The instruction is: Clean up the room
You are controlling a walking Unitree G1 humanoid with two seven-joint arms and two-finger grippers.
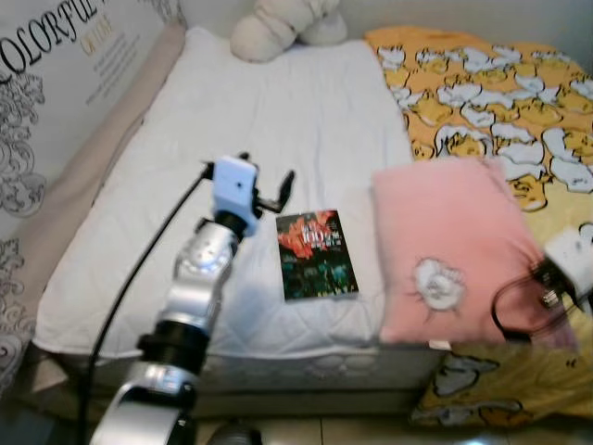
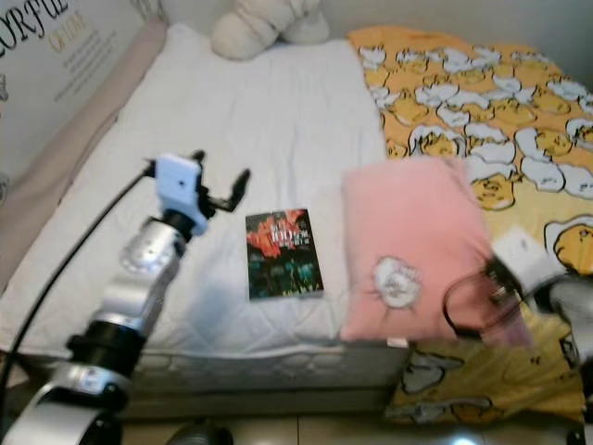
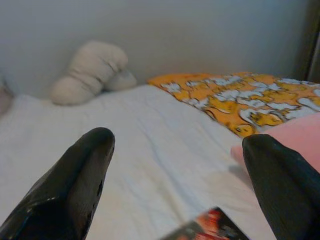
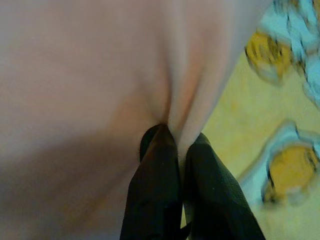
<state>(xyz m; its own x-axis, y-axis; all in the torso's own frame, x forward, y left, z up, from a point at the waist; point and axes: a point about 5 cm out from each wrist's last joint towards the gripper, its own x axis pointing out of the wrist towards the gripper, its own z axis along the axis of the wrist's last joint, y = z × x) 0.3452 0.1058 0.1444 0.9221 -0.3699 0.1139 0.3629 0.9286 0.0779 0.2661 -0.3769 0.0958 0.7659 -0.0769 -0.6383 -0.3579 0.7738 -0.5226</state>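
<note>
A pink pillow (image 1: 449,250) lies on the bed near its front edge, partly over the orange duck-print blanket (image 1: 491,83). My right gripper (image 4: 180,150) is shut on a pinched fold at the pillow's (image 4: 100,75) right edge; its wrist (image 1: 565,264) is at the far right. A dark book (image 1: 315,255) with a red cover design lies on the white mattress (image 1: 278,120) left of the pillow. My left gripper (image 1: 278,195) hovers open well above the mattress, left of and behind the book (image 3: 210,230), with nothing between its fingers (image 3: 75,185).
A cream plush toy (image 1: 278,23) rests at the head of the bed against the wall. A printed panel (image 1: 56,83) stands along the bed's left side. The floor (image 1: 306,431) shows below the bed's front edge.
</note>
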